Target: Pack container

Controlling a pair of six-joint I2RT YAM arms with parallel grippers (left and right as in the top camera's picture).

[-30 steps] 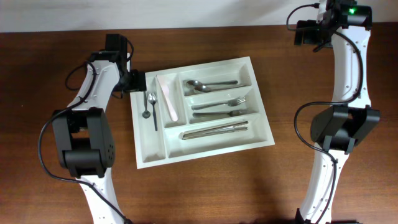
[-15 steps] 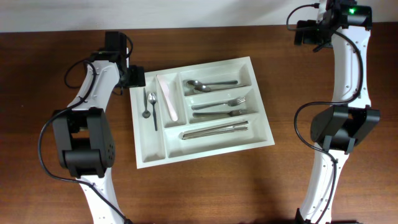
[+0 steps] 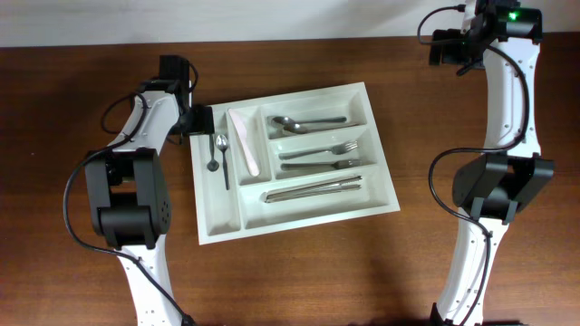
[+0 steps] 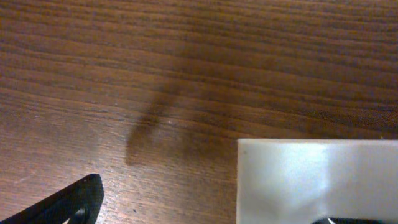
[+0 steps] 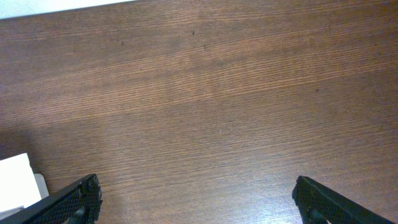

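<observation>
Overhead: Both Grippers Spread Wide, Hands Empty, by a Filled Container

The white container (image 3: 220, 213) lies slightly askew mid-table (image 3: 299, 281), between the two arms. Its nearest long compartment holds long metal pieces (image 3: 313, 190), the middle one forks (image 3: 322, 154) and the farthest spoons (image 3: 306, 121). Of the two narrow compartments on the left, one holds a white utensil (image 3: 245, 140) and the other a teaspoon (image 3: 213, 152) beside a slim metal piece.

The left gripper (image 3: 201, 119) hangs at the container's far left corner, jaws wide apart and holding nothing. Its wrist view shows one finger (image 4: 68, 202) over bare wood and the white corner between the fingers. Whether it touches the rim cannot be told.

Farther back, the right gripper (image 3: 446, 47) hangs well apart from the container near the table's far edge, jaws equally wide and empty over bare wood. The surface is dark brown woodgrain, and a white strip (image 3: 272, 14) runs behind its far edge.
</observation>
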